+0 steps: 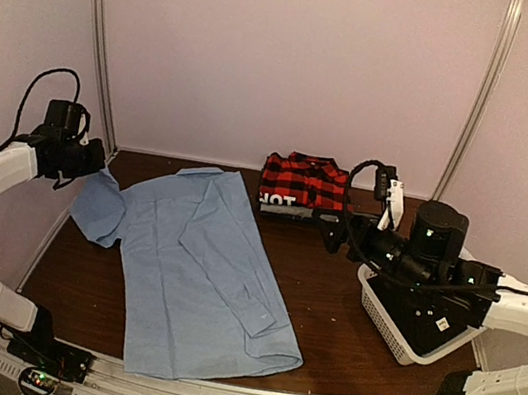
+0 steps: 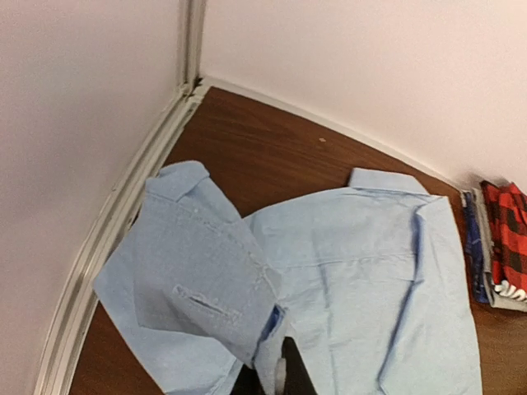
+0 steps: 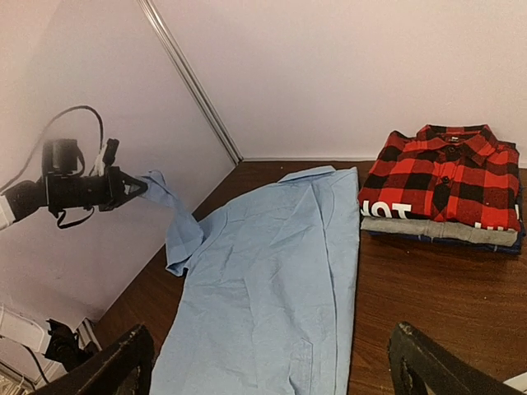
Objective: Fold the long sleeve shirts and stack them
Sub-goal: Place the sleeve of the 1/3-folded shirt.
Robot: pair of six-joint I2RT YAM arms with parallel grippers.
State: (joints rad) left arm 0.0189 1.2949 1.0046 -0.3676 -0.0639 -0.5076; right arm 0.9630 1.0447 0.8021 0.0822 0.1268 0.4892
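The left gripper has its jaws clamped on a sleeve of the light blue shirt, holding it raised at the left. The shirt body lies flat on the counter. The right gripper hovers, jaws wide, between the folded plaid shirt at the far edge and the basket.

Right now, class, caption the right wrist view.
Left gripper pinches the light blue shirt by a sleeve; plaid shirt folded nearby.
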